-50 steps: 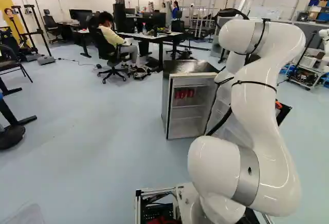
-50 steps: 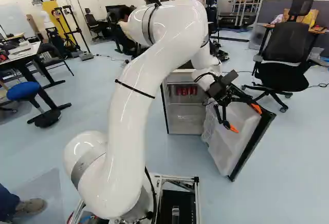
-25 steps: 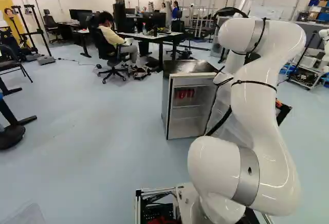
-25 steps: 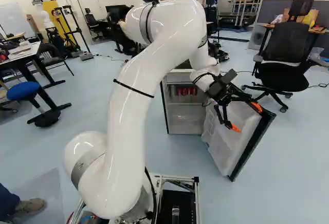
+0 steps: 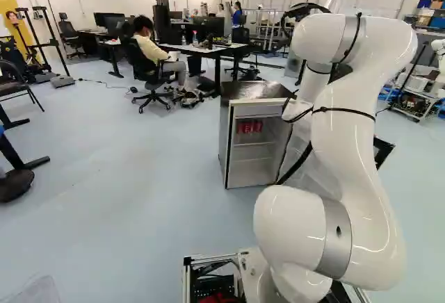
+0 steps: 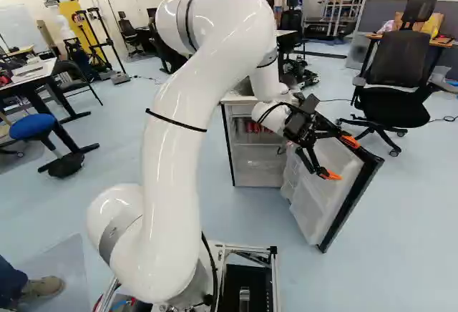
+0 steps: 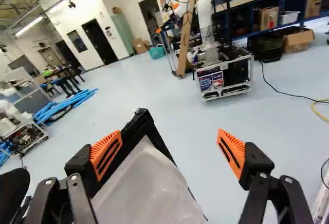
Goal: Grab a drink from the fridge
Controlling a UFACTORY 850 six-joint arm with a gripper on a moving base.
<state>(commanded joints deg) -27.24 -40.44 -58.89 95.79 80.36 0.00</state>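
In the right base view the black gripper (image 6: 342, 159) hangs over the inner side of the swung-out fridge door (image 6: 323, 192). Its orange-padded fingers are spread with nothing gripped, and the wrist view shows the gripper (image 7: 168, 144) wide open too. There the door's white liner (image 7: 149, 185) lies beneath and partly between the fingers, and one finger overlaps its dark edge; touch cannot be told. The small fridge (image 5: 228, 151) stands open in the left base view, left of the arm. Red cans (image 5: 249, 126) sit on its upper shelf.
An office chair (image 6: 392, 90) stands beyond the door at the right. A desk (image 5: 201, 49) and a seated person are behind the fridge. Another robot (image 7: 218, 64) stands across the floor ahead of the gripper. A blue stool (image 6: 32, 127) is far left.
The arm has shifted: in the right base view its upper joint moved left, and the wrist with the open gripper drew slightly left. Base, fridge and door look unmoved.
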